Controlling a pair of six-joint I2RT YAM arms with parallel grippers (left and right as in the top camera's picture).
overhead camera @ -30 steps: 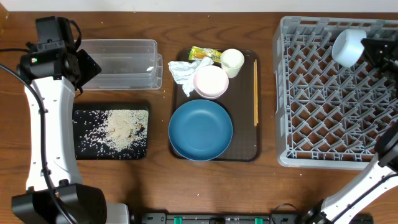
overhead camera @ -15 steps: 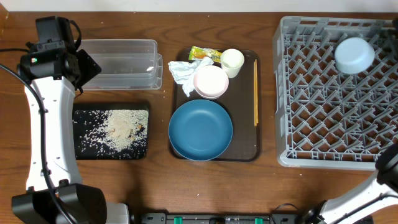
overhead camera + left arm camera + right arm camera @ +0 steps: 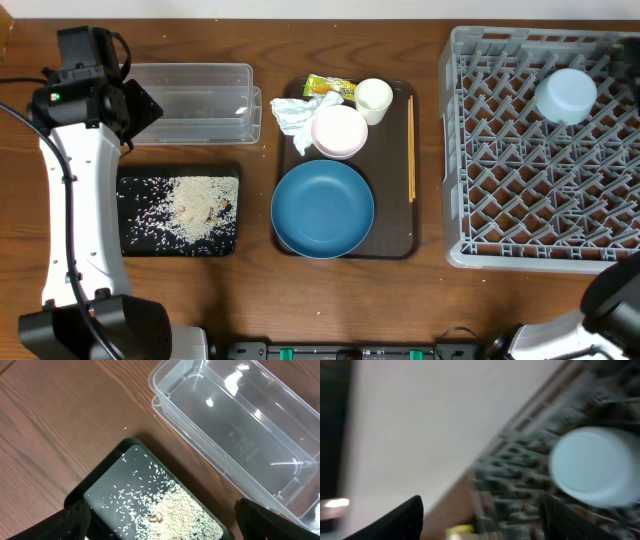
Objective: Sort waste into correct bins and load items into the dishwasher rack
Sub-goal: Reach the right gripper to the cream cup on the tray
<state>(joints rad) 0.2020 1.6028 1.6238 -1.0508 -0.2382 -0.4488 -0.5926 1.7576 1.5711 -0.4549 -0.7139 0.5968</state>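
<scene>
1. The small light-blue bowl (image 3: 566, 95) sits in the far right part of the grey dishwasher rack (image 3: 520, 200), on top of the pegs; I cannot tell whether it is properly seated between them
2. In the blurred right wrist view, the right gripper (image 3: 482, 505) has its fingers spread with nothing between them, and the bowl lies just beyond
3. The left gripper (image 3: 161, 507) is also spread wide and empty, hanging above the shallow black tray (image 3: 130, 240) and the clear plastic tub (image 3: 200, 100) beside it
4. White rice crumbs (image 3: 195, 208) are scattered in the black tray; the tub looks empty
5. On the brown serving tray (image 3: 395, 245) remain the dark-blue plate (image 3: 322, 208), the pale pink bowl (image 3: 339, 131), the white cup (image 3: 374, 99) and the chopsticks (image 3: 411, 150) along its right edge
6. The crumpled napkin (image 3: 297, 113) touches the pink bowl, and the yellow-green wrapper (image 3: 328, 87) lies just beside the cup
7. Likely risks: a grab at the napkin or wrapper could knock the bowl or tip the cup, because they crowd together
8. The chopsticks lie flat and thin, so fingers may close on nothing or take only one
9. The plate lies flat with little edge to pinch, and could slip
</scene>
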